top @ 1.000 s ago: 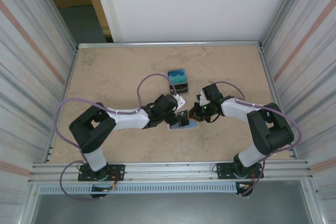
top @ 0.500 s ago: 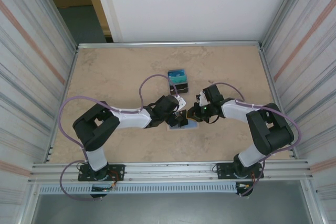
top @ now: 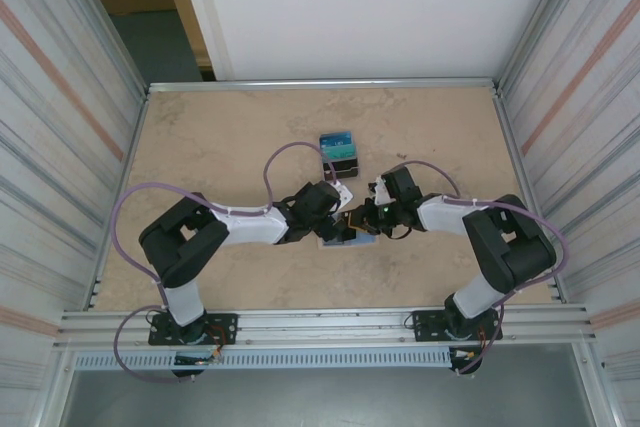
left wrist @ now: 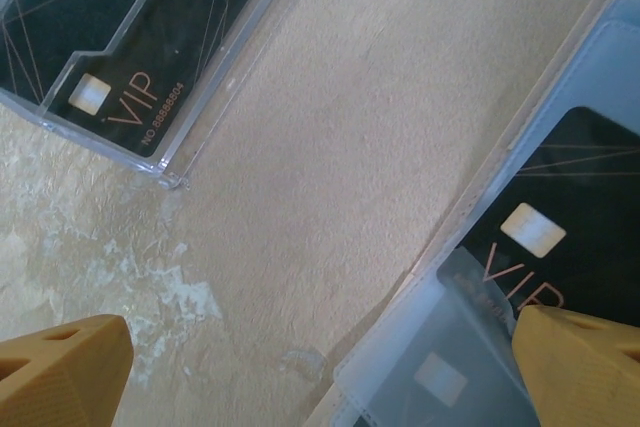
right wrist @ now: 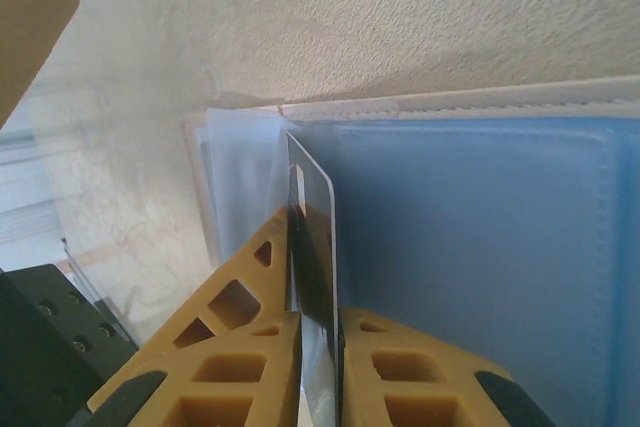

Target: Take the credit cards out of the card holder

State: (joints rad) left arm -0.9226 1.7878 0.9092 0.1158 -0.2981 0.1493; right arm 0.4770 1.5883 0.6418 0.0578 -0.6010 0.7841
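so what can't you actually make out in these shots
- top view: the card holder is mostly covered by the left hand and right hand, so how many cards are inside is hidden
- right wrist view: the card pinched in the right hand is edge-on, its face unreadable
- left wrist view: the clear case is cut off by the top edge; the second card is blurred by the holder's frosted sleeve

Robot test cell, corrugated metal walls point(top: 60, 97), beige tabletop point(top: 220, 137), aluminium rail point(top: 320, 319)
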